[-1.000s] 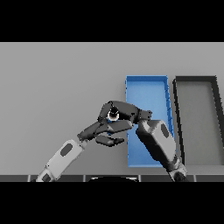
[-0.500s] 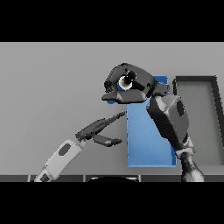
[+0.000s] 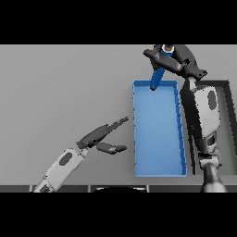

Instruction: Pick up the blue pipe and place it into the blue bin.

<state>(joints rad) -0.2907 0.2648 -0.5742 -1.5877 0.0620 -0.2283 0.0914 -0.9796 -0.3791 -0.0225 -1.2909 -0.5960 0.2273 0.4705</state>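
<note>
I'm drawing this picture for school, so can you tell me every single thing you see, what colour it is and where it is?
blue pipe: one, blue, held up in the air over the far end of the blue bin, tilted, its lower end just above the bin's far rim.
blue bin: one, blue, long and open, right of the table's middle.
dark bin: one, dark grey, right of the blue bin, partly hidden by the right arm.
table: one, grey, under everything.
left hand: one, dark, fingers straight, holding nothing, just left of the blue bin.
right hand: one, dark, at the far end of the blue bin, fingers curled round the pipe.
</note>
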